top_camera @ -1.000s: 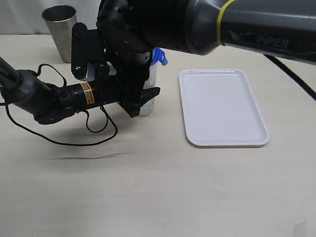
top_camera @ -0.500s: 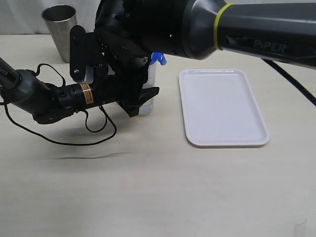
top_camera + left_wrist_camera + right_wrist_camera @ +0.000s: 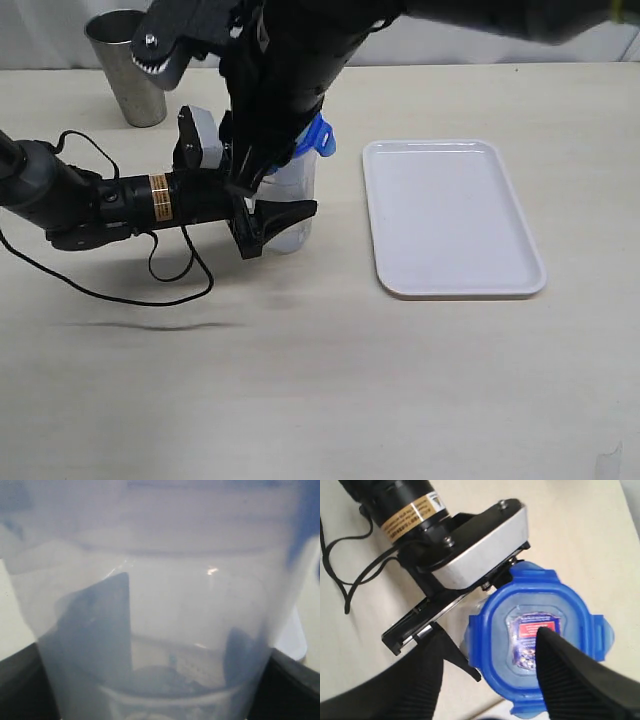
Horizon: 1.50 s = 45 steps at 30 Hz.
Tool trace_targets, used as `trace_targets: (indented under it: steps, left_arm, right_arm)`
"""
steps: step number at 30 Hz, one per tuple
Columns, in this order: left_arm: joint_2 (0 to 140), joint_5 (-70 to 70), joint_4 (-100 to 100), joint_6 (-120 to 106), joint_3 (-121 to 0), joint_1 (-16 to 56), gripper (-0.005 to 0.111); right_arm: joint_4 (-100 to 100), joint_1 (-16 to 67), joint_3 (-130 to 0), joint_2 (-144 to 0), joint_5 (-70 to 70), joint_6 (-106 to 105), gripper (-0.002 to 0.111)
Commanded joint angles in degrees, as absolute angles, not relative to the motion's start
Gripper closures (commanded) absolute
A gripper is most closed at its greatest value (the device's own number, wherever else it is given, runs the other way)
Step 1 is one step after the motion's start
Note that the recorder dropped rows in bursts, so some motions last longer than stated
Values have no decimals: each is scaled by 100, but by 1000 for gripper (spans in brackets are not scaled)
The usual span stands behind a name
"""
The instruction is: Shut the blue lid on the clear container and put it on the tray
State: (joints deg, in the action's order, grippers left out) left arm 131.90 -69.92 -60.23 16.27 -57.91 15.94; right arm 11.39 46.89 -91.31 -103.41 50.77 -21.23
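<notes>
The clear container (image 3: 292, 200) stands on the table left of the tray (image 3: 450, 215). My left gripper (image 3: 295, 208) is shut on its lower body, one finger across the front; in the left wrist view the container (image 3: 165, 605) fills the picture with dark fingers (image 3: 22, 690) at both sides. The blue lid (image 3: 535, 630) sits on the rim, red-and-white sticker up, a side tab sticking outward; it also shows as the blue lid (image 3: 315, 137). My right gripper (image 3: 487, 642) hovers open above the lid, holding nothing. The right arm (image 3: 285, 70) hides the container's upper left.
A grey steel cup (image 3: 125, 65) stands at the back left. The left arm's black cable (image 3: 120, 295) loops over the table in front of that arm. The white tray holds nothing.
The right gripper has widened and lifted off the lid, and its arm has risen, uncovering the lid. The left gripper and container have shifted slightly toward the front.
</notes>
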Motion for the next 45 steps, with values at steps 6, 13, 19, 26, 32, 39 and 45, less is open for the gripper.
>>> trace_targets:
  steps: [6,13,19,26,32,39,45]
  left_arm:
    - [13134,-6996,-6833,1806,-5748,1575,107]
    - [12961,-6921,-7285,2273,-5748,1575,107]
    - [12961,-6907,-7285,2273,-5748,1575,107]
    - [12961,-6907,-7217,2273,-5748,1575,107]
    - [12961,-6907,-7174,2273,-5748,1575,107]
    - [12961,-6907,-7174,2273,-5748,1575,107]
    - [12961,-6894,-7176,2273,-5748,1575,107]
  right_arm:
    - [791,4112,-9467,-10231,5390,-508,57]
    - [-1300,3037,-10282,-10798,6503,-1498,57]
    - [-1315,2943,-10323,-11139,6335,-1949,57]
    - [-1344,2943,-10323,-11474,6335,-2415,59]
    - [-1752,2943,-10323,-11692,6829,-2936,66]
    - [-1283,2932,-10323,-11810,6903,-2720,52]
    - [-1492,2932,-10323,-11825,6996,-3004,65]
